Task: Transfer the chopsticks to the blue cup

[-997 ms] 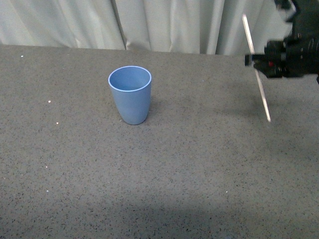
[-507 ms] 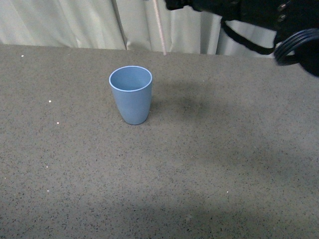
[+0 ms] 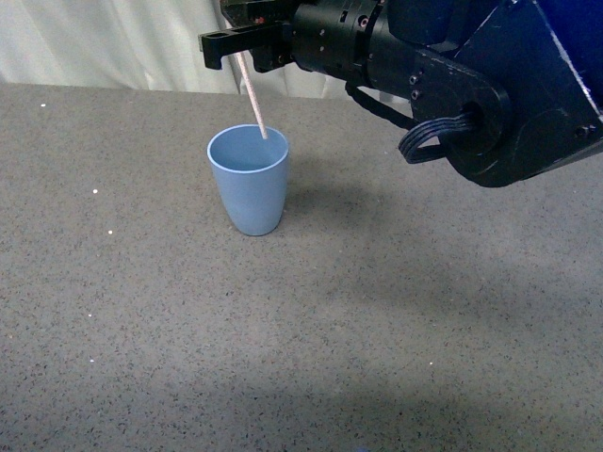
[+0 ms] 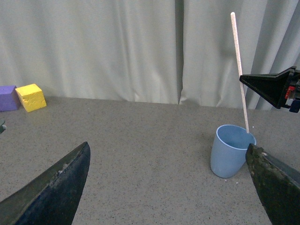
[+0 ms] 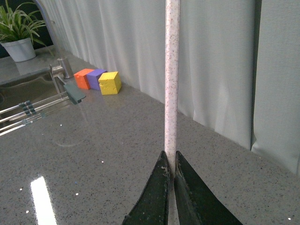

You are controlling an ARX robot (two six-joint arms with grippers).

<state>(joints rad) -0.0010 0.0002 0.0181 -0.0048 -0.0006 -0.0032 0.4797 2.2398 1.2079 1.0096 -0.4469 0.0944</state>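
Note:
The blue cup [image 3: 249,181] stands upright on the grey table; it also shows in the left wrist view [image 4: 231,150]. My right gripper [image 3: 236,42] is shut on the chopsticks [image 3: 252,99], one thin cream stick, held above the cup. The stick's lower tip is at the cup's far rim, just inside the mouth. In the left wrist view the chopsticks [image 4: 239,70] rise nearly upright above the cup. In the right wrist view the chopsticks [image 5: 171,79] are pinched between the closed fingers [image 5: 159,192]. My left gripper [image 4: 171,180] is open and empty, away from the cup.
A grey speckled table [image 3: 377,311] with white curtains [image 3: 113,42] behind. Yellow [image 4: 31,97] and purple [image 4: 7,97] blocks sit at the table's far edge; an orange block [image 5: 83,78] lies beside them, with a potted plant [image 5: 16,35] behind. My right arm [image 3: 471,85] reaches across above the table.
My right arm has swung left across the table with the stick, from the far right to above the cup. The stick's lower tip has come to the cup's mouth.

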